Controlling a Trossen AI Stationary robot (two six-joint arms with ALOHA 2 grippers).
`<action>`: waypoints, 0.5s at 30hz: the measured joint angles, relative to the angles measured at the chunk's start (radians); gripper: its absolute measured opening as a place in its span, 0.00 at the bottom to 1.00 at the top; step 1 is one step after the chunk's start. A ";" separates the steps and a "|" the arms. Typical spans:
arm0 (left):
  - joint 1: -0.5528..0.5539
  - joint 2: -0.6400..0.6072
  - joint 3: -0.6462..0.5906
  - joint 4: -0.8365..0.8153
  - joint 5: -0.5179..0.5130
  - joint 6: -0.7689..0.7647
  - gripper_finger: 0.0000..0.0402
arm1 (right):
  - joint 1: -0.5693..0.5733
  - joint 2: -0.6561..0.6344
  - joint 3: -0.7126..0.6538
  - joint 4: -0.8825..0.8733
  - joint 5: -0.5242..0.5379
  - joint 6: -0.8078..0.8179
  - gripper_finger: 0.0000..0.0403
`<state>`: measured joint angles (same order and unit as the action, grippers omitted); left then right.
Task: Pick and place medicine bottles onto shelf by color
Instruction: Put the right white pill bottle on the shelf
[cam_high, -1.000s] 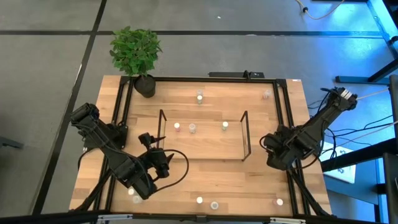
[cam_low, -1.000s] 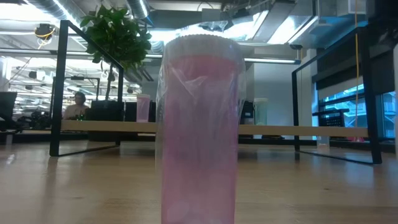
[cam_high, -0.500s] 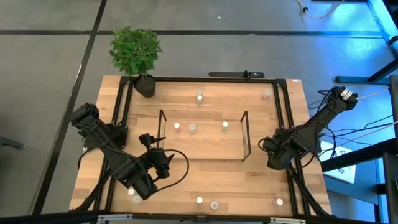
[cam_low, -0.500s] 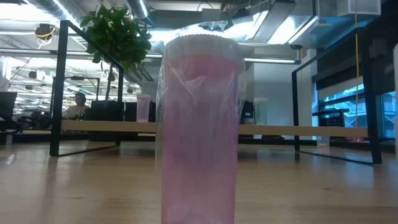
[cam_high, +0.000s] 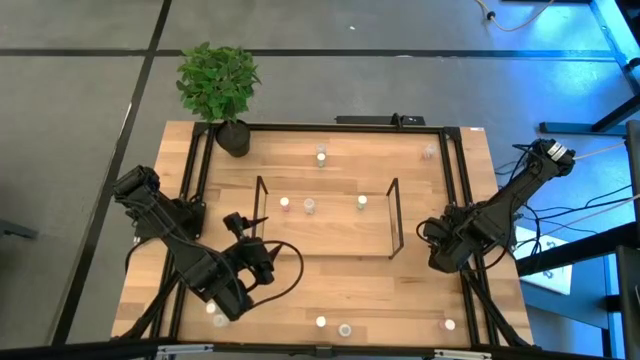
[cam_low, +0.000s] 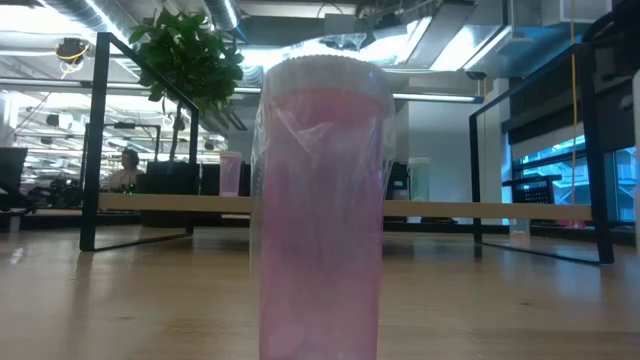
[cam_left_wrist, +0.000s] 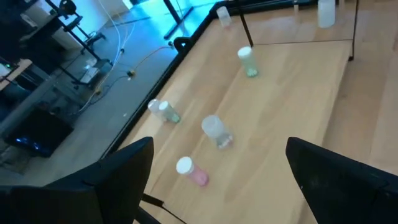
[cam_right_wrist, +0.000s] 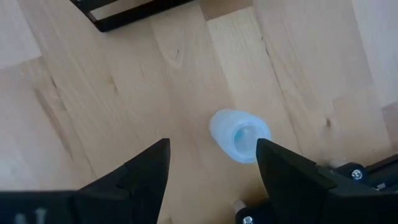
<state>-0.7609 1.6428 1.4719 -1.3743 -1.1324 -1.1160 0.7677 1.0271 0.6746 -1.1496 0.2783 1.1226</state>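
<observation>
Wooden table inside a black frame, potted plant at its far left corner, office space beyond. The right gripper hangs over the table's right edge, jaws spread wide and empty. A pale clear bottle stands on the wood directly beneath, in line with the gap between the fingers and touched by neither. Against the frames of a second ago, the right arm has shifted only slightly; the left arm and all bottles are unchanged. The left gripper sits high at the near left, jaws equally wide, holding nothing; a pink bottle and a clear bottle lie ahead of it. The shelf at table centre carries three bottles on its board. A large pink bottle fills the low view.
</observation>
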 joint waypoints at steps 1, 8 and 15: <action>0.001 0.000 0.000 0.000 0.009 0.000 0.90 | 0.000 0.000 0.000 0.000 0.000 0.000 0.60; 0.002 0.000 0.000 0.022 0.053 0.004 0.90 | 0.000 0.000 0.000 0.000 0.000 0.000 0.60; -0.001 0.000 0.000 0.231 0.211 0.176 0.90 | 0.000 0.000 0.000 0.000 0.000 -0.001 0.60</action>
<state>-0.7616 1.6428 1.4719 -1.1436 -0.9219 -0.9399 0.7677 1.0271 0.6746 -1.1494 0.2779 1.1217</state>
